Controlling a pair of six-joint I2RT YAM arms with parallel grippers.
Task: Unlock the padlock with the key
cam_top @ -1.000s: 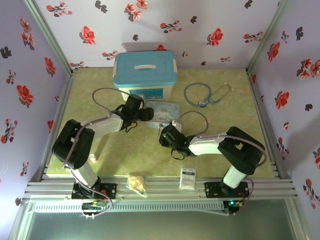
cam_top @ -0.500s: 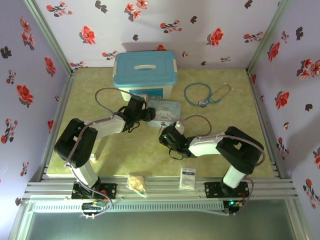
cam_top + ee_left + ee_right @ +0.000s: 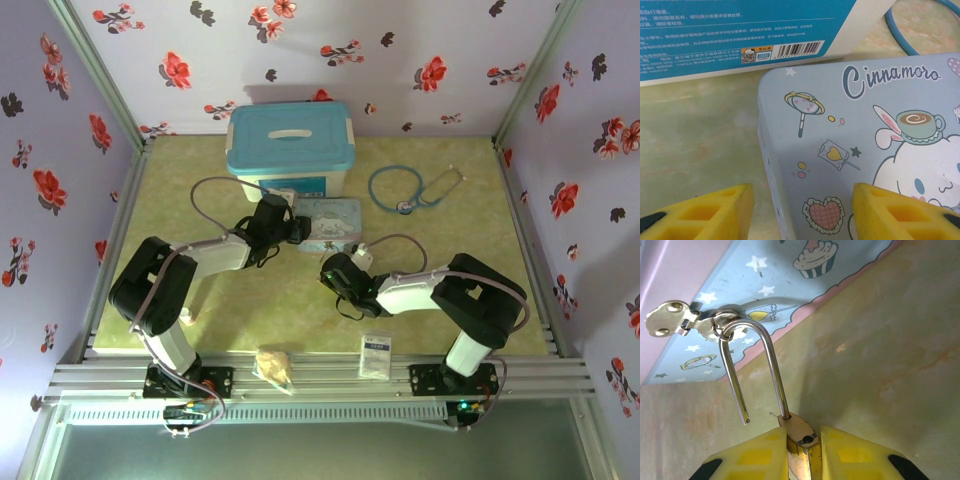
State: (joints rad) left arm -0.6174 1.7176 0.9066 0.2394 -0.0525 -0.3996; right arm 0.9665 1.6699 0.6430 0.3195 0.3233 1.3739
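Currently, the right gripper (image 3: 803, 439) is clamped on the brass body of the padlock (image 3: 798, 429), low over the table (image 3: 880, 350). One leg of the shackle (image 3: 774, 371) is seated in the body and the other leg's tip hangs free. Its bend is hooked through the hasp ring (image 3: 720, 329) of the pastel tin (image 3: 790, 275). The left gripper (image 3: 802, 200) is spread wide, one yellow finger over the table and the other over the tin lid, with the tin's corner edge between them. A blue storage box (image 3: 740, 30) stands just behind the tin
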